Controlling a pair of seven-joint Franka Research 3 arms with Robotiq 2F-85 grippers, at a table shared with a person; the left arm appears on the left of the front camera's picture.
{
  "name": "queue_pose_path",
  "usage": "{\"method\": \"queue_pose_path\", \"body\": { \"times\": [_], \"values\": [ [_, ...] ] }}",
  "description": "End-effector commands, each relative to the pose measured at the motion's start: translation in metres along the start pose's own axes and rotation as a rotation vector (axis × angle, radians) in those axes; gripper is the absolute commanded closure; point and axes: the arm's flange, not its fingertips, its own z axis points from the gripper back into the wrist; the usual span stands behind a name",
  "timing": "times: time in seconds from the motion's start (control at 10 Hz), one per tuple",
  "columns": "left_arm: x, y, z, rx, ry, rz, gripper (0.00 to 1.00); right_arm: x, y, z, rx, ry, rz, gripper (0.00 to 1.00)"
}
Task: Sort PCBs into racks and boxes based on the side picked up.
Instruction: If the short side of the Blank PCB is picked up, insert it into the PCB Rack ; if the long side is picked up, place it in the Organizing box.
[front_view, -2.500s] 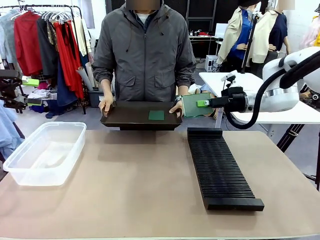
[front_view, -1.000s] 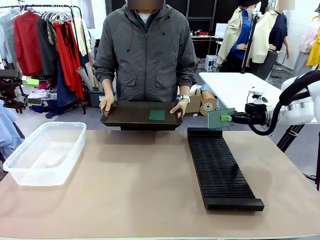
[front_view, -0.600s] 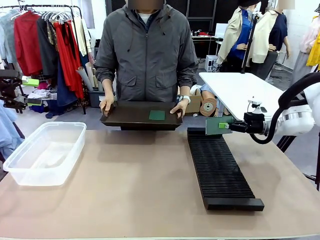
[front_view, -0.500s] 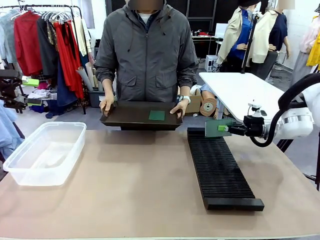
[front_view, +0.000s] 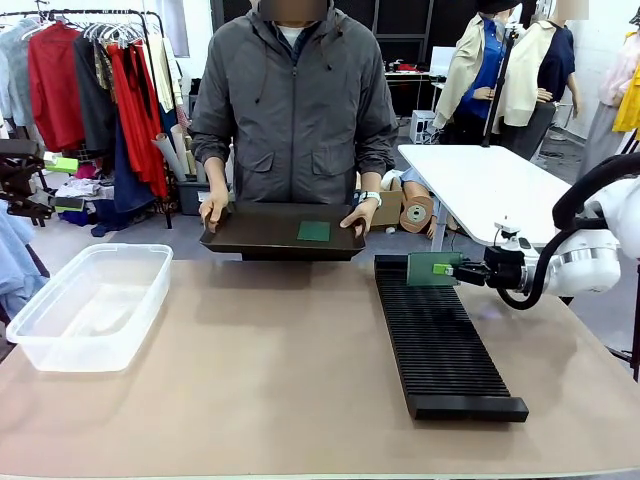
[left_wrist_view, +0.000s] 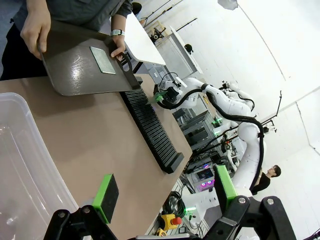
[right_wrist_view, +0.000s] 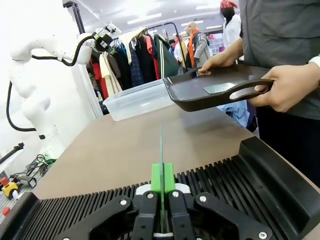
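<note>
pcb (front_view: 424, 268), pinched on edge by the right pincer (front_view: 447, 269), has come down to the upper end of the rack (front_view: 440, 340); slotting next.

Right jaws gripping upright PCB (front_view: 428, 268) at far end of rack (front_view: 440, 345), person (front_view: 295, 120) holding tray (front_view: 250, 230)

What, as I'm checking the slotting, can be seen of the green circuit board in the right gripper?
The small thin green rectangular circuit board is clamped by one edge in the right gripper. It stands upright on edge over the far end of the long black ribbed plastic rack, edge-on in the right wrist view. Whether it touches a slot cannot be told.
</note>
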Motion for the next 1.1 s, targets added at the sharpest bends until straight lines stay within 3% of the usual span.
{"method": "queue_pose_path", "body": {
  "times": [0.0, 1.0],
  "values": [
    [0.0002, -0.0039, 0.0007, 0.009, 0.008, 0.01, 0.0, -0.0033, 0.0018, -0.0054, -0.01, -0.037, 0.034, 1.0],
    [0.0002, -0.0039, 0.0007, 0.009, 0.008, 0.01, 0.0, -0.0053, -0.001, -0.0008, -0.002, -0.01, 0.0, 1.0]
  ]
}}
